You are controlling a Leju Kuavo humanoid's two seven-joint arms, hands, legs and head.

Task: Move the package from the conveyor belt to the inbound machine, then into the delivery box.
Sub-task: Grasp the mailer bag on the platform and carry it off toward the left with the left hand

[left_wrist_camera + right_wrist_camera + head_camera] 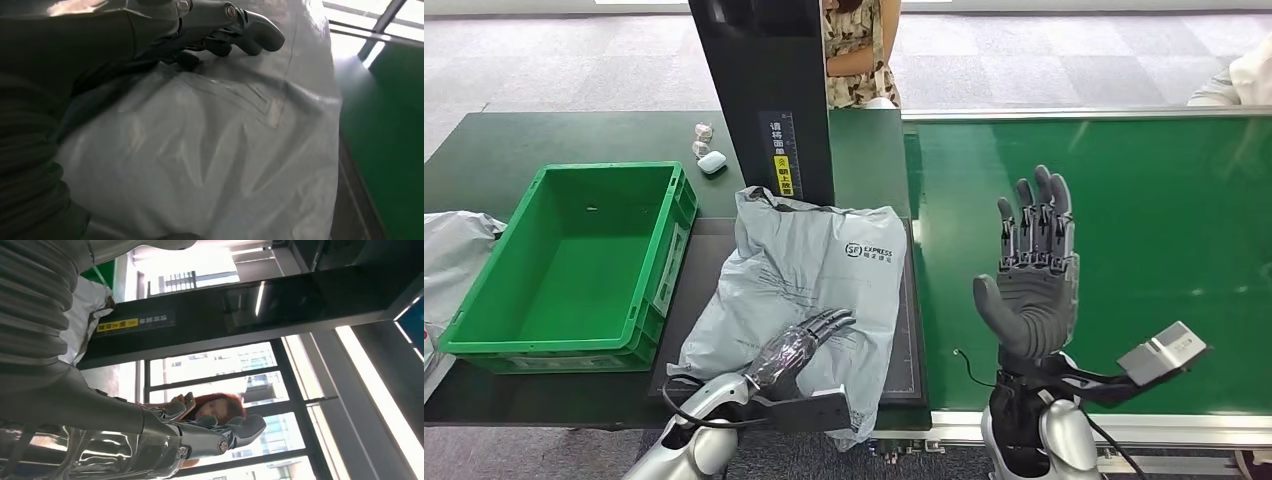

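One package (809,275) on inbound machine (914,345) | left hand (799,345) on it

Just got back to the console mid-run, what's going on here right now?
The grey package lies on the black inbound machine platform, off the green conveyor belt. The left hand rests on the package's near part, fingers laid across it; a firm grip cannot be confirmed. The right hand is raised above the belt, open and holding nothing. The green delivery box to the left is empty, so that last move is not yet done. A person stands behind the machine.
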